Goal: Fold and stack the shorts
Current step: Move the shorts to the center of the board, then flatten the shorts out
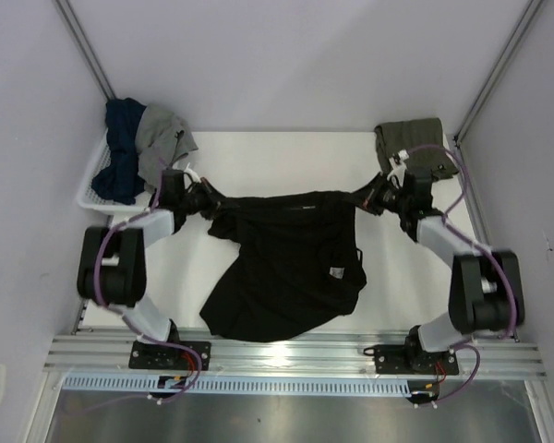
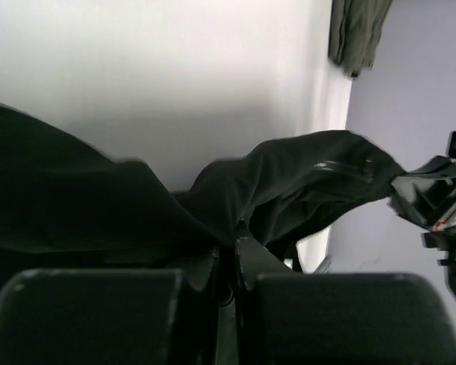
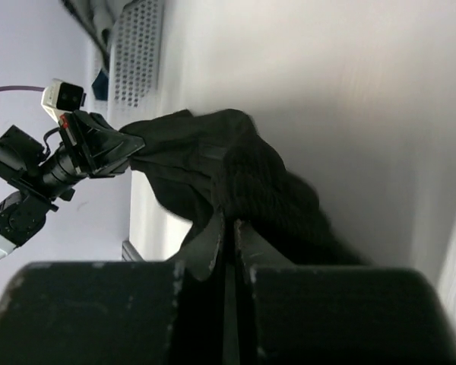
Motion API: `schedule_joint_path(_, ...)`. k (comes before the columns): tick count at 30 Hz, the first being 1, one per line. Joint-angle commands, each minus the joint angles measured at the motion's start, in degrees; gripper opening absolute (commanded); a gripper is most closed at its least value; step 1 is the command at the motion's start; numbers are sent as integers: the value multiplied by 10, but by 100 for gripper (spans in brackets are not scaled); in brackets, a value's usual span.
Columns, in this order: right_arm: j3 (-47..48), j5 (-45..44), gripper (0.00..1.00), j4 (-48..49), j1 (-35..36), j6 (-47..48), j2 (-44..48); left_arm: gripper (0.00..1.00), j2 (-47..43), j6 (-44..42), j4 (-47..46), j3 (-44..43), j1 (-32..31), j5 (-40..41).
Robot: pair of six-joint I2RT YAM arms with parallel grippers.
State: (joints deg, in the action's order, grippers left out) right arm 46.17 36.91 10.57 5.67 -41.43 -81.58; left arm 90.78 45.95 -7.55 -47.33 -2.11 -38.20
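Note:
The black shorts [image 1: 286, 268] hang spread between both arms over the white table, their waistband stretched across and their lower part trailing toward the near edge. My left gripper [image 1: 206, 199] is shut on the left end of the waistband; in the left wrist view black cloth [image 2: 304, 190] bunches right at the closed fingertips [image 2: 247, 251]. My right gripper [image 1: 369, 197] is shut on the right end, with dark cloth [image 3: 243, 175] bulging above its fingertips [image 3: 213, 236]. The olive-green shorts [image 1: 411, 143] lie folded at the back right corner, also in the left wrist view [image 2: 357, 30].
A white basket [image 1: 97, 189] at the back left holds dark blue [image 1: 122, 152] and grey [image 1: 164, 138] clothes. Pale walls close in on the left, right and back. A metal rail [image 1: 295, 355] runs along the near edge by the arm bases.

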Motion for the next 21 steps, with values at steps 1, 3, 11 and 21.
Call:
schedule_joint_path(1, 115, -13, 0, 125, -10, 3, -117, 10, 87, 33, -134, -106, -5, -14)
schedule_joint_path(3, 195, -2, 6, 121, -19, 5, -189, 41, 136, 32, -124, -137, -5, -21)
schedule_joint_path(11, 300, -49, 89, -105, -44, 99, -170, 99, 73, -78, 118, -287, -4, 106)
schedule_joint_path(21, 134, -142, 87, -291, 70, 241, -33, 99, 32, -142, 284, -268, -30, 188)
